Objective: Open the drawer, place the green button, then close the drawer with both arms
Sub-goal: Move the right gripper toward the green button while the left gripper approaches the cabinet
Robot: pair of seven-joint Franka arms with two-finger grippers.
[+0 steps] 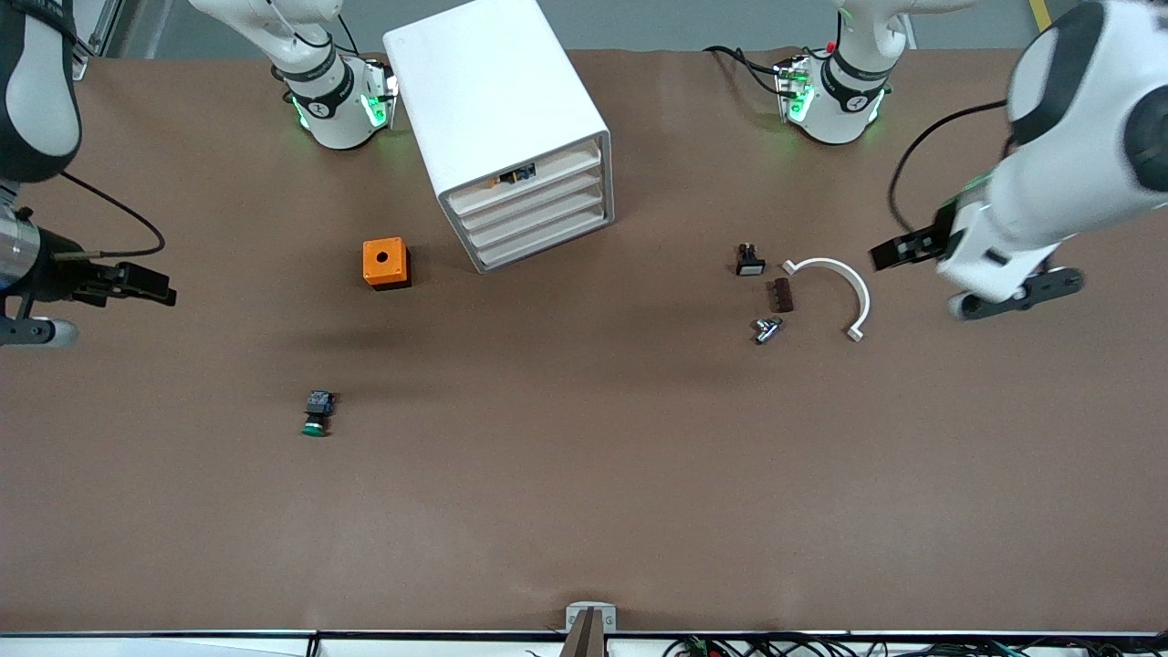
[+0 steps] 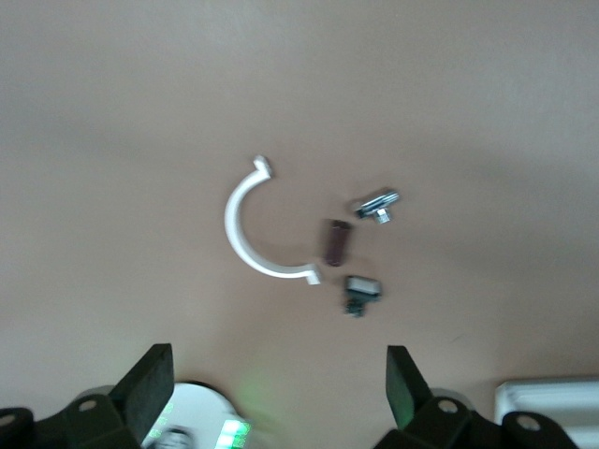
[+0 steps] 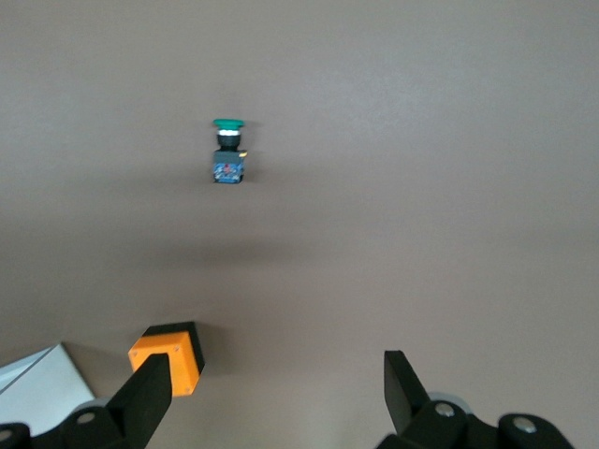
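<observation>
The button (image 1: pixel 316 415) lies on its side on the brown table, green cap toward the front camera, nearer to that camera than the orange cube (image 1: pixel 385 263). It also shows in the right wrist view as the button (image 3: pixel 227 150). The white cabinet (image 1: pixel 497 109) stands mid-table, its four drawers (image 1: pixel 538 214) all pushed in. My right gripper (image 1: pixel 146 288) hangs open and empty over the right arm's end of the table, and its wrist view shows the gripper (image 3: pixel 276 360) with nothing between its fingers. My left gripper (image 1: pixel 892 253) (image 2: pixel 278 355) hangs open and empty beside the half-ring.
A white half-ring (image 1: pixel 844 290), a black button with a white cap (image 1: pixel 749 261), a brown block (image 1: pixel 780 295) and a metal piece (image 1: pixel 766 329) lie together toward the left arm's end. Small coloured parts (image 1: pixel 516 174) show in the cabinet's top slot.
</observation>
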